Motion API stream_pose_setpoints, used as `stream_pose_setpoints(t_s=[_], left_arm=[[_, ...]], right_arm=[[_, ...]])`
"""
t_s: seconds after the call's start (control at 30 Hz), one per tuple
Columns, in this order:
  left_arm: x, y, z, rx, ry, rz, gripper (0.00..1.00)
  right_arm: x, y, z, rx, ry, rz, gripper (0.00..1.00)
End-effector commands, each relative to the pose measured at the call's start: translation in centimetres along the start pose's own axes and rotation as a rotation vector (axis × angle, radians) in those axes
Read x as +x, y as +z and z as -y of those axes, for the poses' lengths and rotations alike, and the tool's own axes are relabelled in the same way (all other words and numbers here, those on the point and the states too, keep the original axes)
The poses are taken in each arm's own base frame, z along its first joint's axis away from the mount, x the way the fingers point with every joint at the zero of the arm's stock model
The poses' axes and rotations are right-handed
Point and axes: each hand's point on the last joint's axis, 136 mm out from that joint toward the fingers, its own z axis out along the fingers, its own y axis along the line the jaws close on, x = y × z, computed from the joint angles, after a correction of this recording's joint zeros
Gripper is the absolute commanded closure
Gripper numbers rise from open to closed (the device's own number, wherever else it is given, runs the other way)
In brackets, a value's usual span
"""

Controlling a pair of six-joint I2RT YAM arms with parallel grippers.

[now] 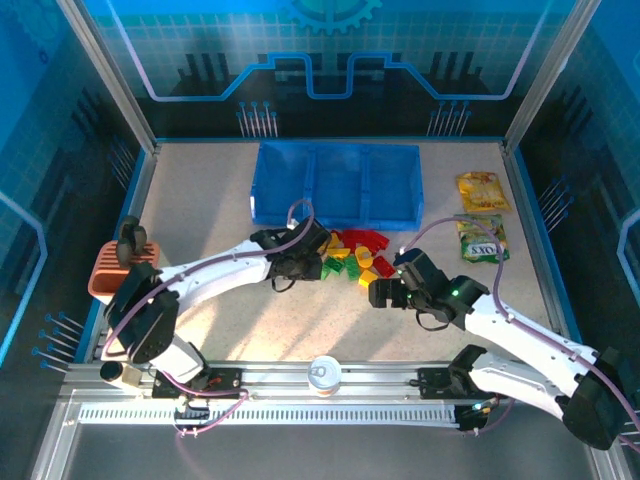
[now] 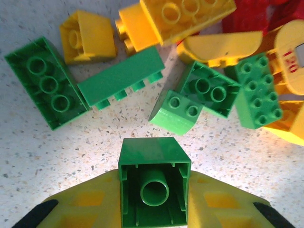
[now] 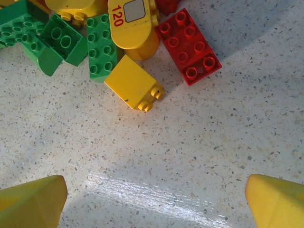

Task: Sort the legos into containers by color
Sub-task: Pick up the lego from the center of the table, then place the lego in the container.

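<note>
Your left end effector [image 2: 154, 199] is clamped on a green brick [image 2: 154, 159]. Its yellow fingers [image 2: 85, 204] press the brick's two sides, and the hollow underside faces the wrist camera. The brick hangs clear of the bench [image 2: 38, 156].

Just ahead of this end effector lies a curved green piece [image 2: 176, 111]. A long green brick [image 2: 121, 80] on its side is ahead and a little left. A three-tube green brick [image 2: 45, 80] lies further left, and a small yellow brick [image 2: 88, 42] lies beyond those two. Ahead and to the right are an upturned green brick [image 2: 206, 90] and a green eight-stud brick [image 2: 259, 92], with yellow and red legos beyond them.

From above, the whole pile [image 1: 355, 255] sits between your two end effectors. The blue tray [image 1: 335, 147] with its three compartments lies beyond the pile, close to your left end effector.

Your right end effector [image 3: 154, 202] stands wide apart over bare bench. Ahead of it and slightly left a yellow cube [image 3: 130, 85] lies on its side. A red brick [image 3: 190, 45] sits studs up, ahead and to the right, apart from the cube. A rounded yellow piece marked 120 [image 3: 133, 23] is just beyond the cube

Two snack packets [image 1: 482, 215] lie far to the right of the right end effector, and an orange holder [image 1: 112, 272] lies far to the left of the left one
</note>
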Motion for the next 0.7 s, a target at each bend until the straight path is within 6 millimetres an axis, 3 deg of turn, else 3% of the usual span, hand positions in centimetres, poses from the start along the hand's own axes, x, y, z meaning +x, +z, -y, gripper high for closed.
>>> stream_pose_setpoints(t_s=[0.0,0.43,0.67], left_arm=[[-1.9,-2.7,-0.3,-0.006,0.029,0.070,0.76],[-9.7,-6.2,-4.1,0.059,-0.136,0.196,0.76],[-14.5,-6.3,-6.5,0.056,-0.222,0.250,0.76]], right_arm=[[0.0,0.4,0.3,0.011,0.033,-0.007,0.03],[1.3,1.1,0.2,-0.009,0.050,-0.043,0.04],[1.9,1.5,-0.1,-0.025,0.054,-0.052,0.05]])
